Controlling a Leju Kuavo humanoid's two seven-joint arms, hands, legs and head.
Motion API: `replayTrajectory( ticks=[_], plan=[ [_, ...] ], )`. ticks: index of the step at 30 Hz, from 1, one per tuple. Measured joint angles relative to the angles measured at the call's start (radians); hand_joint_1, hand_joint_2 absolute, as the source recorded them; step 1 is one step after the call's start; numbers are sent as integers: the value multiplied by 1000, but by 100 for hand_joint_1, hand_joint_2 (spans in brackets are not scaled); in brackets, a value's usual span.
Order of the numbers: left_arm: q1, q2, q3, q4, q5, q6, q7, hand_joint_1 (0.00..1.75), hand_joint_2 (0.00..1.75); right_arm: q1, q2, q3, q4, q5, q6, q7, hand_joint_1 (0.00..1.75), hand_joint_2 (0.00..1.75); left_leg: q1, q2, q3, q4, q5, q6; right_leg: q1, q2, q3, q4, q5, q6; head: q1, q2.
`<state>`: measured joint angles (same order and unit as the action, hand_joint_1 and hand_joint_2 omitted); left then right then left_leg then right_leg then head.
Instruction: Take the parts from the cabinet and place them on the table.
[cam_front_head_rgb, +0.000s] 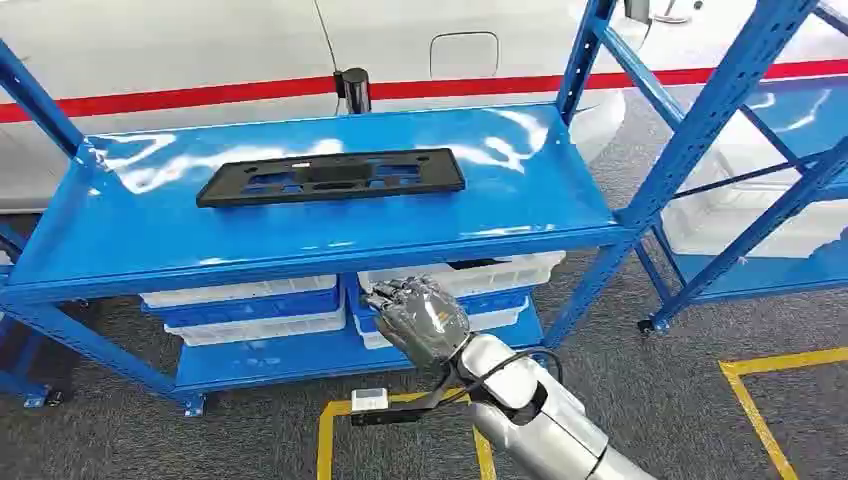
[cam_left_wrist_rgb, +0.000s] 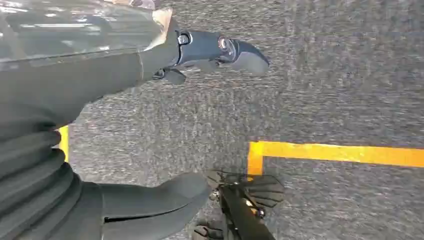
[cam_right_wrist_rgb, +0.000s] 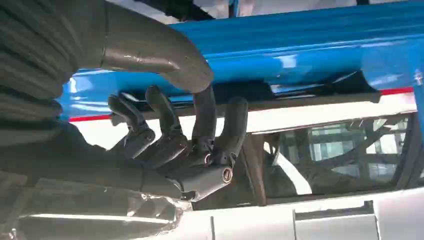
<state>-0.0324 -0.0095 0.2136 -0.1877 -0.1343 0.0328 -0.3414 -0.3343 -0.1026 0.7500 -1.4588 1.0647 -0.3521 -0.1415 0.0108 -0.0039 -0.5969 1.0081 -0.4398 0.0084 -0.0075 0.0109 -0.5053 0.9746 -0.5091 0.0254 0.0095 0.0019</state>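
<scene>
A flat black plastic part (cam_front_head_rgb: 330, 176) with several cut-outs lies lengthwise on the top shelf of the blue cabinet (cam_front_head_rgb: 500, 205). My right hand (cam_front_head_rgb: 425, 315) is raised in front of the shelf's front edge, just below it and right of the part, touching nothing. In the right wrist view the right hand (cam_right_wrist_rgb: 185, 140) has its fingers apart and empty beside the blue shelf edge (cam_right_wrist_rgb: 310, 45). My left hand (cam_left_wrist_rgb: 115, 70) hangs over grey carpet with thumb and fingers apart, holding nothing.
White and blue bins (cam_front_head_rgb: 245, 305) (cam_front_head_rgb: 490, 280) are stacked on the lower shelf. A second blue rack (cam_front_head_rgb: 740, 120) stands to the right. A white car body with a red stripe (cam_front_head_rgb: 200, 95) is behind. Yellow tape (cam_front_head_rgb: 770, 395) marks the grey floor.
</scene>
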Motion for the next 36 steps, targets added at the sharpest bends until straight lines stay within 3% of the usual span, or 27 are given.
replayTrajectory(
  ticks=[1,2,3,4,6,7,8,9,11,12,14,16,17,18,19,21,22,23,24,26,27,28,31,33,34,36],
  plan=[
    [1,0,0,0,0,0,0,0,175,0,0,0,0,0,0,0,175,175,-2,0,4,-4,-1,8,-2,0,5,-4,-2,7,0,0],
    [2,-1,0,-1,0,0,0,0,175,0,0,-1,-3,0,-1,0,175,175,8,-1,17,-18,5,21,2,-3,12,4,-12,14,1,0],
    [1,-3,0,-1,0,0,0,0,175,-2,0,-2,-3,-2,-2,0,175,175,3,0,24,-21,0,27,-1,-5,-2,41,-26,12,2,0],
    [1,-1,0,-1,0,0,0,0,175,-4,0,-2,-3,-3,-2,0,175,175,3,1,28,-21,-3,36,-3,-4,-45,117,-54,5,3,0],
    [1,-1,0,-1,0,0,0,0,175,3,-1,-1,-3,-3,-2,0,175,175,1,1,32,-21,-12,41,-2,-4,-156,292,-108,1,2,0],
    [1,-1,0,-1,0,0,0,0,175,6,-3,-1,-2,-2,-2,0,175,175,-1,-1,37,-21,-17,42,-3,-4,-197,344,-113,5,2,0],
    [2,-1,0,0,0,0,0,0,175,8,-5,0,-1,-2,-2,0,175,175,-2,-3,44,-21,-23,41,-3,-4,-212,343,-97,12,2,0],
    [4,-2,0,0,0,0,0,0,175,9,-6,0,-1,-3,-2,0,175,175,-2,-5,54,-21,-30,39,-3,-4,-201,296,-62,22,2,0],
    [4,-3,0,0,0,0,0,0,175,8,-6,-1,-1,-2,-2,0,175,175,-2,-7,79,-21,-46,34,-3,-6,-126,105,40,39,2,0],
    [4,-3,0,0,0,0,0,0,175,8,-6,-1,-1,-3,-2,0,175,175,-2,-7,77,-21,-54,29,-3,-11,-100,31,73,34,3,0],
    [2,-3,0,0,0,0,0,0,175,7,-5,0,-1,-2,-2,0,175,175,-11,-8,87,-19,-73,15,2,-10,-87,26,75,7,0,0],
    [2,-3,0,0,0,0,0,0,175,6,-6,-1,-1,-2,-2,0,175,175,-6,-5,91,-21,-80,5,5,-8,-86,28,69,-8,0,0],
    [1,0,0,-1,0,0,0,0,175,5,-5,-1,-2,-2,-2,0,175,175,-5,-5,95,-20,-87,-2,-8,-5,-74,21,71,-18,1,0],
    [1,-1,0,-1,-1,0,0,0,175,6,-3,-1,-2,-2,-2,0,175,175,-1,-3,91,5,-96,-7,-9,-4,-67,18,68,-27,0,0],
    [0,-2,-1,-1,-2,0,-1,0,175,4,-2,-1,-2,-2,-2,0,175,175,1,-2,60,65,-126,-12,-10,-5,-62,18,62,-35,-3,0],
    [1,-2,-1,-1,-2,0,-1,0,175,6,-2,0,-2,-2,-2,0,175,175,4,-1,-41,224,-189,-23,-7,-6,-54,18,52,-42,-2,0],
    [3,-2,-1,-1,-2,0,0,0,175,7,-2,0,-1,-2,-2,0,175,175,5,-1,-86,281,-196,-27,-6,-5,-50,18,48,-43,-2,0],
    [4,-2,0,-1,-1,0,0,0,175,8,-2,0,-1,-2,-2,0,175,175,7,0,-110,292,-179,-28,-6,-4,-46,18,43,-42,-2,0],
    [5,-1,0,-1,-1,0,0,0,175,8,-2,0,-1,-2,-2,0,175,175,9,0,-110,257,-134,-28,-6,-3,-37,18,36,-40,-2,0],
    [5,0,0,-1,-1,0,0,0,175,8,-2,0,-1,-2,-2,0,175,175,10,2,-51,97,-20,-24,-7,-1,-14,18,22,-35,-2,0],
    [5,0,-1,-1,-2,0,0,0,175,9,-2,0,-1,-2,-2,0,175,175,10,3,-16,7,24,-17,-7,-1,-11,17,13,-29,-2,0],
    [4,0,0,0,-2,0,0,0,175,7,-1,0,-1,-2,-2,0,175,175,3,3,-10,7,1,-14,2,-1,-1,16,6,-22,-1,0],
    [4,0,-1,0,-2,0,0,0,175,6,-1,0,-1,-3,-2,0,175,175,-8,0,-4,3,-3,7,1,0,-6,9,-2,-4,-1,0],
    [4,-3,-3,-1,-3,0,-2,0,175,7,-2,-1,-3,-3,-2,0,175,175,1,0,20,-18,3,23,2,-4,1,24,-14,7,0,0],
    [3,-2,-4,-1,-3,0,-3,0,175,3,-2,-2,-4,-4,-2,0,175,175,1,2,26,-21,1,32,2,-4,-24,74,-35,4,0,0],
    [2,-2,-5,-1,-3,0,-3,0,175,6,-2,-1,-3,-6,-2,1,175,175,1,2,32,-21,-7,39,-1,-4,-128,246,-95,-3,0,0]
  ],
)
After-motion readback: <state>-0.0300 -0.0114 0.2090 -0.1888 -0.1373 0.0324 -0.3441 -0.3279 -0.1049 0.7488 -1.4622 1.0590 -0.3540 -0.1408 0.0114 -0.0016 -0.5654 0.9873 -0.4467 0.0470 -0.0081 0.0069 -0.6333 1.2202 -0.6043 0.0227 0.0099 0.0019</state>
